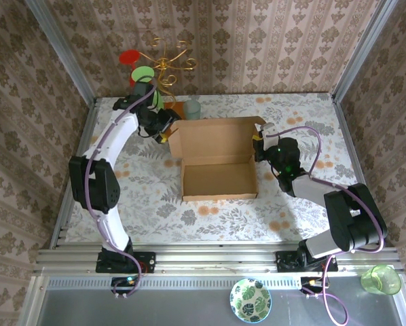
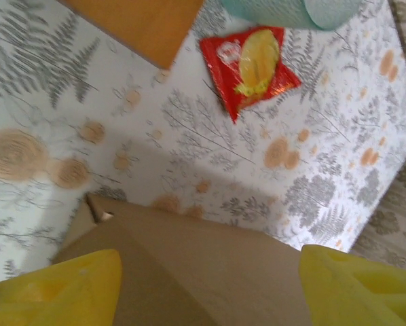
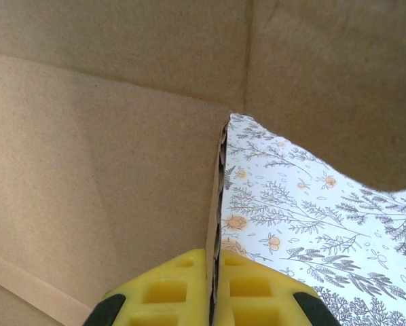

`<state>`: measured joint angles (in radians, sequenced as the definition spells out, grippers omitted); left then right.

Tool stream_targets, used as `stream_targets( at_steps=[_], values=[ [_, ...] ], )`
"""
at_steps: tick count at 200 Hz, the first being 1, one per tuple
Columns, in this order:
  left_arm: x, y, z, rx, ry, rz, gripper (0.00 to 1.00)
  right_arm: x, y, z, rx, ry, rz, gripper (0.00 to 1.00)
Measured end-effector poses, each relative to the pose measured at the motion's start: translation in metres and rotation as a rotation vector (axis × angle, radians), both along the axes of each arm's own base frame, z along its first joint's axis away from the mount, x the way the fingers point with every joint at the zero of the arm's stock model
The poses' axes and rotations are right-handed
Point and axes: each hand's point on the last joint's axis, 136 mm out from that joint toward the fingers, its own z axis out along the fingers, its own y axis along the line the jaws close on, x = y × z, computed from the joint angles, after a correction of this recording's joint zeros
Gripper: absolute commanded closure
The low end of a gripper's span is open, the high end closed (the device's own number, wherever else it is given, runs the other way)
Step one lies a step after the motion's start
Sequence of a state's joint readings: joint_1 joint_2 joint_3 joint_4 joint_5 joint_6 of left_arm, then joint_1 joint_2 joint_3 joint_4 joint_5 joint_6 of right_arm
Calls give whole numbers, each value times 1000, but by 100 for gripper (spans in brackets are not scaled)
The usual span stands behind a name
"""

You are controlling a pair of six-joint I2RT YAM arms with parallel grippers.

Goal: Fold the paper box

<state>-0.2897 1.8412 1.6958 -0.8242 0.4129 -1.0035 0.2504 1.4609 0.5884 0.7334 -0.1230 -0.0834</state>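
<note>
The brown cardboard paper box (image 1: 216, 159) lies mid-table, its tray formed and its lid panel raised at the back. My right gripper (image 1: 259, 146) is shut on the lid's right side flap; in the right wrist view that flap's edge (image 3: 216, 224) runs up between the closed yellow pads (image 3: 169, 288). My left gripper (image 1: 163, 130) hovers at the lid's back left corner. The left wrist view has its yellow fingers (image 2: 53, 292) spread wide, the lid panel (image 2: 203, 272) lying between them and untouched by either.
A gold wire stand (image 1: 165, 64) on an orange-brown wooden block (image 2: 138, 24) sits at the back left, beside a pale teal cup (image 1: 191, 109) and a red snack packet (image 2: 250, 64). A patterned bowl (image 1: 250, 299) and a green cup (image 1: 381, 279) rest off the table's near edge.
</note>
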Motion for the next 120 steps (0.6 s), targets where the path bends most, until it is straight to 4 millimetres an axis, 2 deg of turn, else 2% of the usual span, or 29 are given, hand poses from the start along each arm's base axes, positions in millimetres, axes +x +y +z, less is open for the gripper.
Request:
stream_targets(
  at_steps=[40,91,120],
  values=[
    [-33,-3,-11,-79,76,54,33,0,6,2,-8,-6,-12,100],
    [-44,-7,-16,-185,127,158,35,-2,13,2,-30,-13,-57,100],
    [-53,-17,-20,-249,164,209,37,-2,12,2,-39,-15,-94,100]
  ],
)
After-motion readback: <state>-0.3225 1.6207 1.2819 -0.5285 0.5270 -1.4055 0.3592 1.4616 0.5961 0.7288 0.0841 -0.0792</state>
